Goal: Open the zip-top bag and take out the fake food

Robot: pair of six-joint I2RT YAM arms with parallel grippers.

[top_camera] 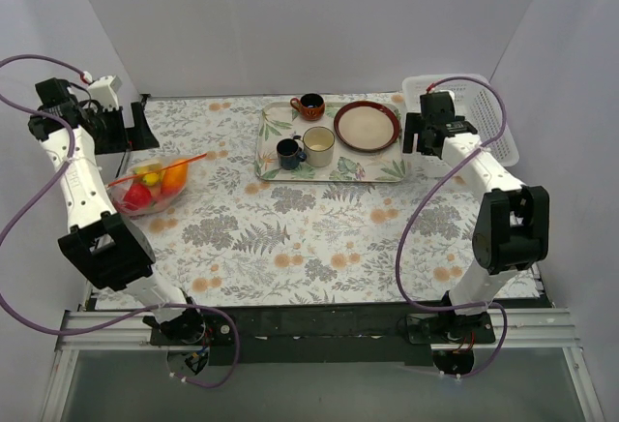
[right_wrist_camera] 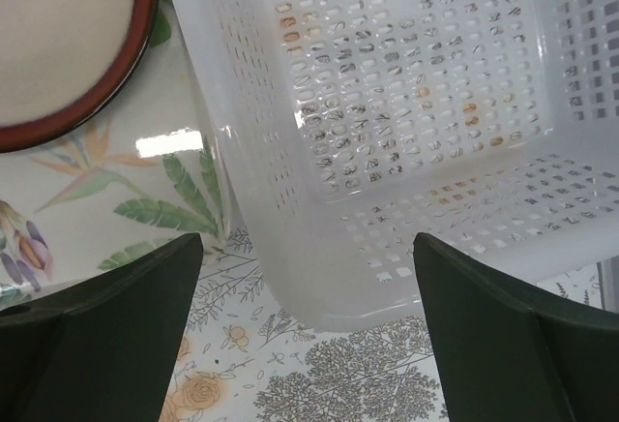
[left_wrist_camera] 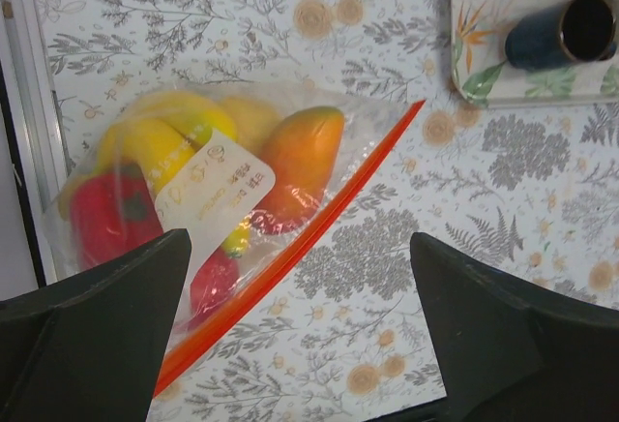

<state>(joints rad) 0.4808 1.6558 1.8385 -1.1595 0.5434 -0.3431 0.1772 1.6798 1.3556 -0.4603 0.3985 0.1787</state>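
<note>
Left gripper [left_wrist_camera: 300,238]: fingers spread wide, holding nothing, hovering above the bench [left_wrist_camera: 406,277].
Right gripper [right_wrist_camera: 308,238]: also spread and empty, well apart from the bag, hanging over a corner of the white slotted basket [right_wrist_camera: 406,151] and the tray edge [right_wrist_camera: 145,180].
Zip-top bag [left_wrist_camera: 227,199]: lies on the bench under the left gripper, mostly beneath its left finger. The red-orange zip strip [left_wrist_camera: 319,224] runs diagonally under the gap between the fingers. The mouth looks closed.
Risk, thin target: the strip stands up off the bench, so a closing gripper may push it aside and pinch only loose film, or nothing.
Risk, one-handed pull: with only the left gripper on it, the light bag would likely drag or lift whole instead of unzipping. The right gripper is far off.
Risk, grabbing too deep: closing left of the strip would clamp the fake food [left_wrist_camera: 300,156] through the film and shove the bag toward the bench edge.
Bag material: clear, crinkly, glossy film with a pale paper label [left_wrist_camera: 215,190]. Likely slippery.
Food shapes: rounded, smooth plastic pieces, an orange peach-like oval, yellow pieces [left_wrist_camera: 160,136] and a red one [left_wrist_camera: 106,214]. They would probably roll once loose.
Bench surface: matte floral-print cloth.
</note>
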